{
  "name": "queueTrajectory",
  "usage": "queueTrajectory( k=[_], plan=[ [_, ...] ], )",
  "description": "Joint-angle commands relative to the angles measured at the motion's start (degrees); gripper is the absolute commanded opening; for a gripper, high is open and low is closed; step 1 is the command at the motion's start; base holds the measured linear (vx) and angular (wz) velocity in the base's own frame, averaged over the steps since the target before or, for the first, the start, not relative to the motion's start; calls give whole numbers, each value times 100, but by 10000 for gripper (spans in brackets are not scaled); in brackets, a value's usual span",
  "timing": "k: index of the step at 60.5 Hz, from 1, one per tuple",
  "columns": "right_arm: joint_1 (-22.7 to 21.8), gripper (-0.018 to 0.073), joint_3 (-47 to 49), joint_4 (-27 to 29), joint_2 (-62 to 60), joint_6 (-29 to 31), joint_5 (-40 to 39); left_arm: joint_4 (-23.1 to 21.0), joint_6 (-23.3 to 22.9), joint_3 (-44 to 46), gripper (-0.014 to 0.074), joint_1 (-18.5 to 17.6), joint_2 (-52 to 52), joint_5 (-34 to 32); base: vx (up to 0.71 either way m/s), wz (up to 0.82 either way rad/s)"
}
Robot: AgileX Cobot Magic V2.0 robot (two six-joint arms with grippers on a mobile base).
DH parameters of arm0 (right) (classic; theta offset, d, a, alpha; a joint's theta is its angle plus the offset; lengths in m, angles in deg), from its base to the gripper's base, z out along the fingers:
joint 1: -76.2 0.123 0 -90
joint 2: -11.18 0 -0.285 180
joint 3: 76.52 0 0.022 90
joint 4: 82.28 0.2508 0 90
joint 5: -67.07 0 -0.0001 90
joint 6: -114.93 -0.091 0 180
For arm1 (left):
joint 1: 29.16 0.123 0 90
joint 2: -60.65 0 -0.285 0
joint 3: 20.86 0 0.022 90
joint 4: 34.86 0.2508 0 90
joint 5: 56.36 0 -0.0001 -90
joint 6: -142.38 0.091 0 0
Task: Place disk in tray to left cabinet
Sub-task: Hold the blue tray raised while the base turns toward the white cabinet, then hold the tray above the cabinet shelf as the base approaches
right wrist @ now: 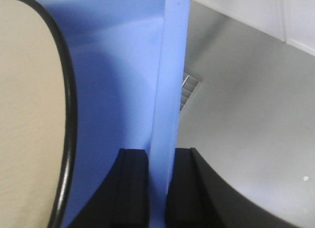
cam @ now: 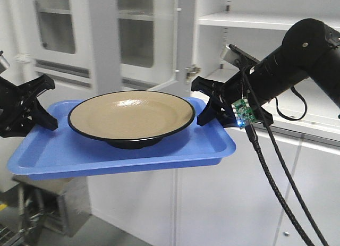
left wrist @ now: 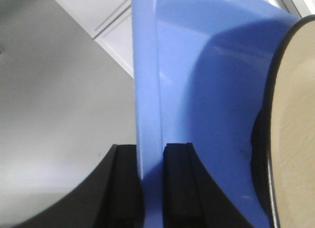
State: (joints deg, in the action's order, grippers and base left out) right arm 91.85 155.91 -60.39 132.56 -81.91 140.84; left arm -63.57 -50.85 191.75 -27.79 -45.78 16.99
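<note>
left gripper (cam: 47, 104) pinches the tray (cam: 159, 150) rim at its left end, and right gripper (cam: 204, 102) pinches the right end. tray is airborne, long axis running arm to arm. disk (cam: 130, 116) sits centred in it. open cabinet (cam: 249, 20) shelf lies behind, nearer my right arm, which partly hides it.

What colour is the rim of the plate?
The disk has a black rim, clearest in the exterior front-facing view.
</note>
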Motion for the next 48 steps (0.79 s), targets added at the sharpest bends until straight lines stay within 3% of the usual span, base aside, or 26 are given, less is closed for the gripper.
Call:
queueTrajectory(
  k=[1, 48],
  plan=[
    [155, -1, 201, 850, -390, 56, -72, -1001, -66, 203, -2, -159, 335, -317, 8, -48],
    [155, -1, 201, 850, -390, 56, -72, -1001, -66, 203, -2, -159, 335, -317, 9, -35]
  ],
)
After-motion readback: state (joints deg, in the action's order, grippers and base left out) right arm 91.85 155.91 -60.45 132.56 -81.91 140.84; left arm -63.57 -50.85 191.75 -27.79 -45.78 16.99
